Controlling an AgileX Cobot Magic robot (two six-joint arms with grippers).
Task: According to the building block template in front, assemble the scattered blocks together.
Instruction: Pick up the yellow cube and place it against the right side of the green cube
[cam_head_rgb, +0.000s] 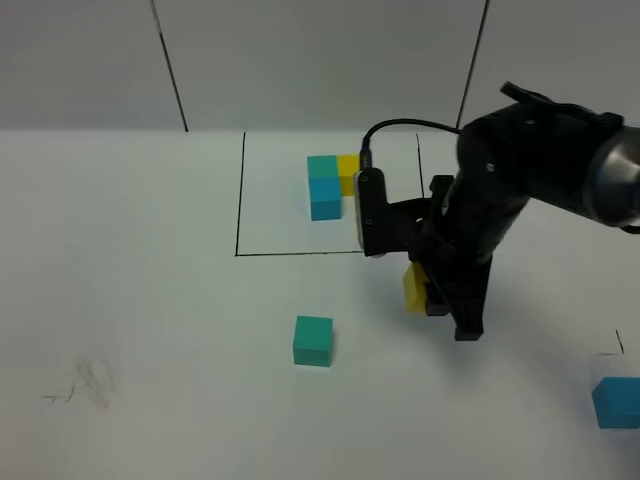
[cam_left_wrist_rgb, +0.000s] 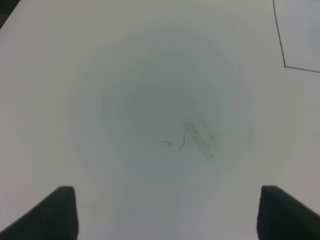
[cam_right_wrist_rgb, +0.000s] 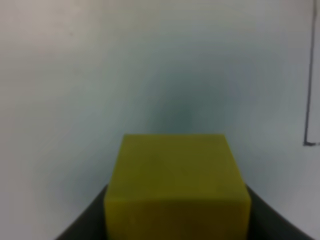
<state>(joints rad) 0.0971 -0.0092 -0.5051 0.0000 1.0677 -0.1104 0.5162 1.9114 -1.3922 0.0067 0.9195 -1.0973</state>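
Fingers (cam_right_wrist_rgb: 87, 231) of the black right gripper (cam_head_rgb: 428, 292) are pressed against both sides of a small yellow matte cube (cam_right_wrist_rgb: 177, 185), pinching it just outside the near side of the black drawn rectangle (cam_head_rgb: 240, 200). Whether that cube touches the white table (cam_head_rgb: 150, 300) I cannot tell. The left gripper (cam_left_wrist_rgb: 167, 215) hangs with its jaws spread wide, holding nothing, above a faint pencil scribble (cam_left_wrist_rgb: 192, 137) too smudged to read. A teal-green matte cube (cam_head_rgb: 313, 340) sits on the table near the held one, toward the left. A sky-blue matte cube (cam_head_rgb: 617, 402) lies well apart at the right edge. Inside the rectangle stands the L-shaped template of teal, yellow and blue cubes (cam_head_rgb: 328, 182), all touching.
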